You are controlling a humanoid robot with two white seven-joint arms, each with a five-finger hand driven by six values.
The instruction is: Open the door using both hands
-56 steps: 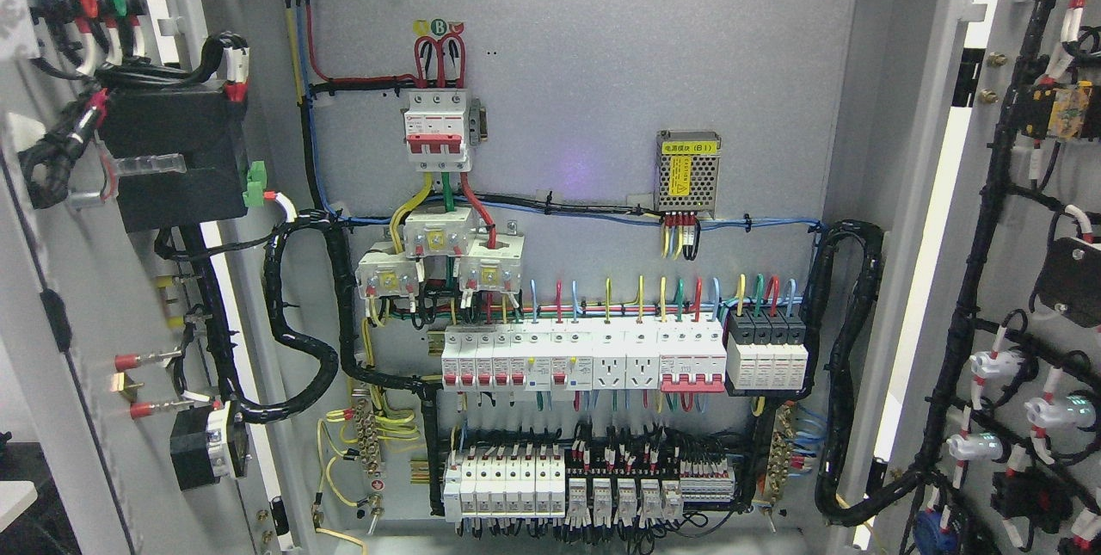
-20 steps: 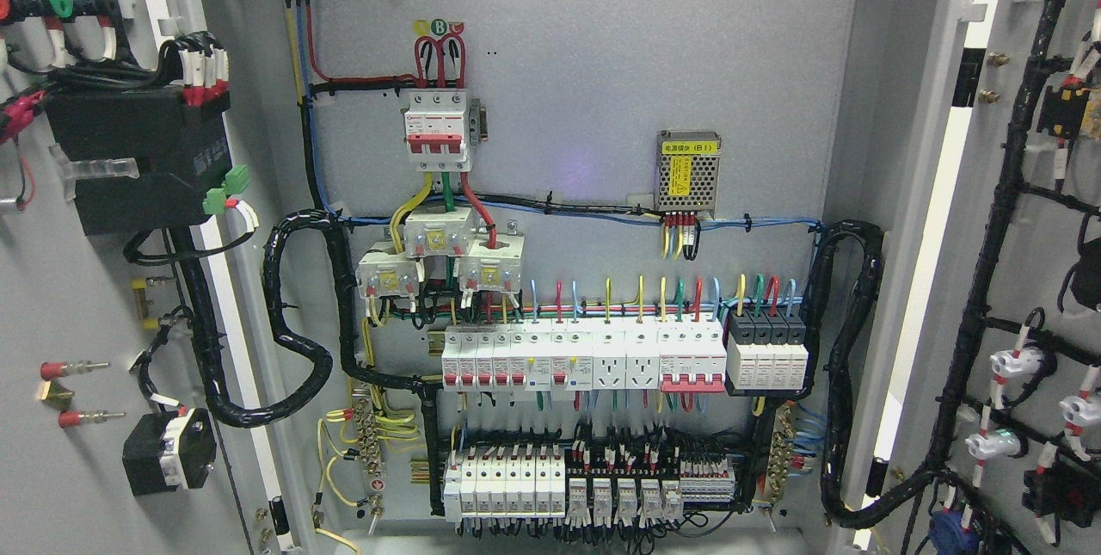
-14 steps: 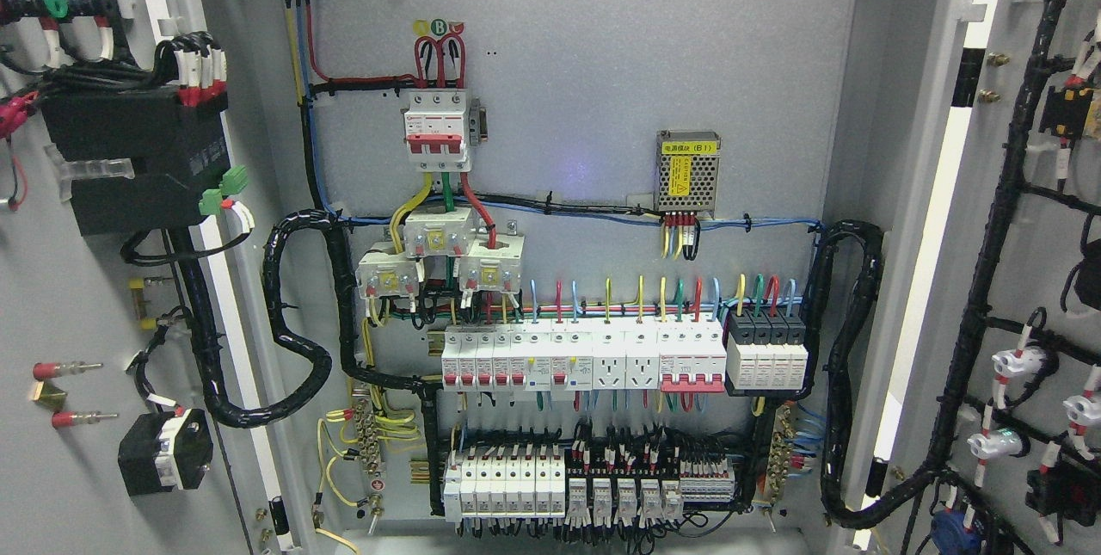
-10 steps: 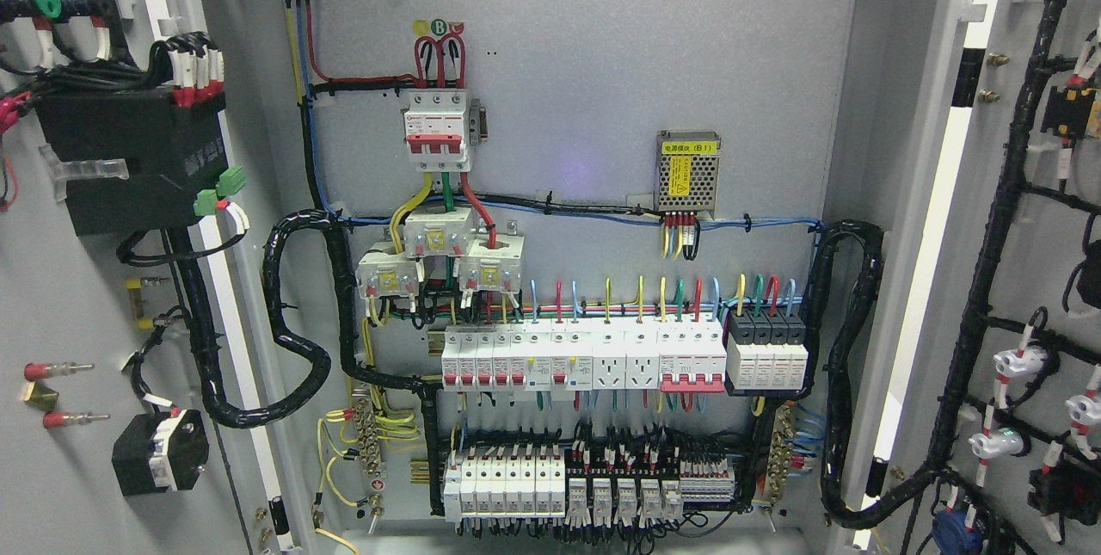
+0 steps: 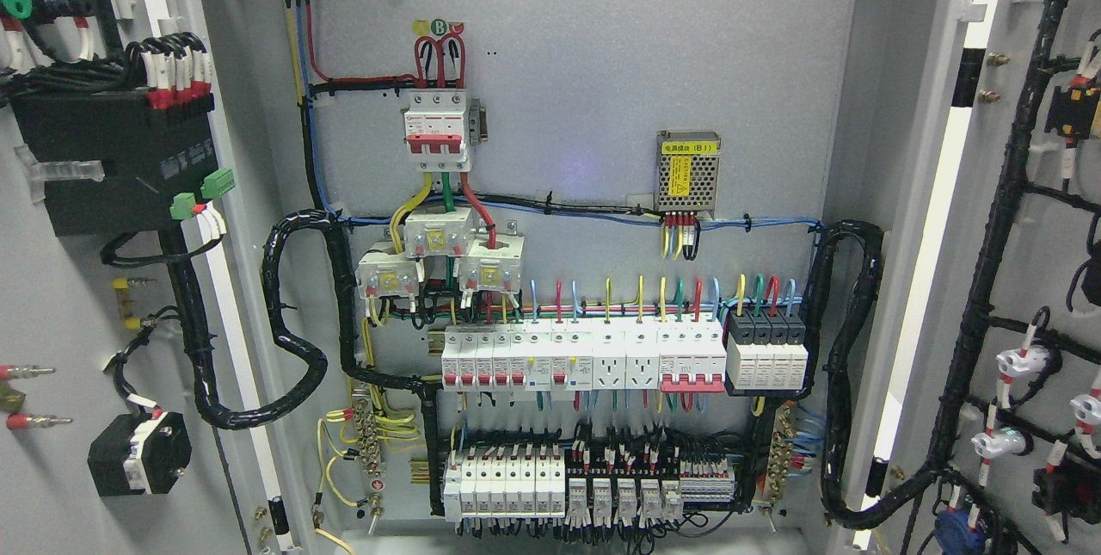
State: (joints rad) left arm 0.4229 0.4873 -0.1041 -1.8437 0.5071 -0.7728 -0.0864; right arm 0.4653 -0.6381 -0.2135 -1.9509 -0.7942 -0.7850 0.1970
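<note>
Both doors of the cabinet stand swung outward, and the inside is fully exposed. The left door fills the picture's left edge, its inner face carrying a black box with wiring, and the right door fills the right edge with its black cable bundle and small white lamp backs. Compared with 2.8 s ago, the fittings on the left door have slid clearly further toward the left edge, so that door has swung wider; even over the last 0.5 s the black box and the small block below it have drifted left again. The right door's parts have shifted only slightly to the right. Between the doors, the back panel with its rows of breakers is unchanged. Neither robot hand shows anywhere, so I cannot tell whether they are open, closed or gripping a door edge. Judging from this, the opening looks nearly or wholly done, with only a last bit of left-door swing possibly in progress.
</note>
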